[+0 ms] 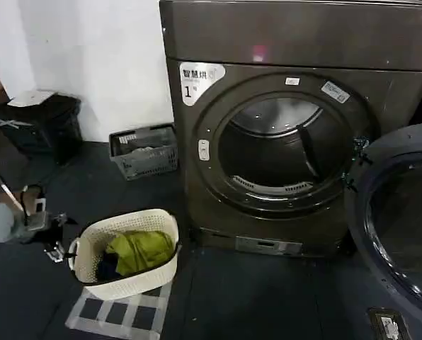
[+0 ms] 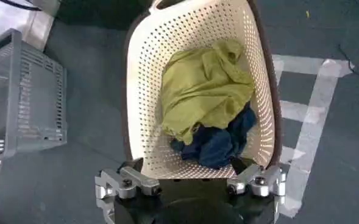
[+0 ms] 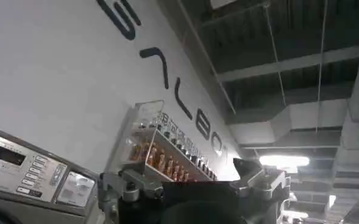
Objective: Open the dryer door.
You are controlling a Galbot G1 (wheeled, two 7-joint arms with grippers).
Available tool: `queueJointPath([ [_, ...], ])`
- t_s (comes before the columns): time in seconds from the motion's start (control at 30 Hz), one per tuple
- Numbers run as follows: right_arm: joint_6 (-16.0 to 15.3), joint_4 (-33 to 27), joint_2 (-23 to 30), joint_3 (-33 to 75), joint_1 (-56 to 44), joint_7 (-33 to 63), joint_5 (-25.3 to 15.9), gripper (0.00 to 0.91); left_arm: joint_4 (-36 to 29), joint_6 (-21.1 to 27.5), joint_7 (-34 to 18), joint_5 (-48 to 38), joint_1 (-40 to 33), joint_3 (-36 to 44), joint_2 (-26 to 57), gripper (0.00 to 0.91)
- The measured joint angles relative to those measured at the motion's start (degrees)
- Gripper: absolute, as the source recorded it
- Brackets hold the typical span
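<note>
The dryer (image 1: 282,42) is a big grey-brown front-loader with a white "1" label (image 1: 197,81). Its round drum mouth (image 1: 285,152) stands uncovered and looks empty inside. The dryer door (image 1: 402,227) is swung wide out to the right, hinged at the mouth's right side, its dark glass facing me. My left gripper (image 2: 191,176) hangs open above a cream laundry basket (image 2: 145,91), nothing between its fingers. My right gripper (image 3: 182,182) is open and tilted upward toward a white wall and ceiling, holding nothing.
The cream basket (image 1: 90,265) with green and blue clothes sits on the floor left of the dryer, on taped markings. A grey crate (image 1: 145,150) and a black bin (image 1: 41,124) stand by the white wall. A machine's control panel (image 3: 27,173) and a bottle shelf (image 3: 161,152) lie beyond the right gripper.
</note>
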Motion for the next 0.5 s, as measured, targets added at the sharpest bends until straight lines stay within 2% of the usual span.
queueJointPath([
  [0.5,-0.20,0.61,0.45,0.11,-0.18,-0.50,0.02,0.907,-0.27,-0.80,0.55,0.47,0.00,-0.31,0.51,0.907],
])
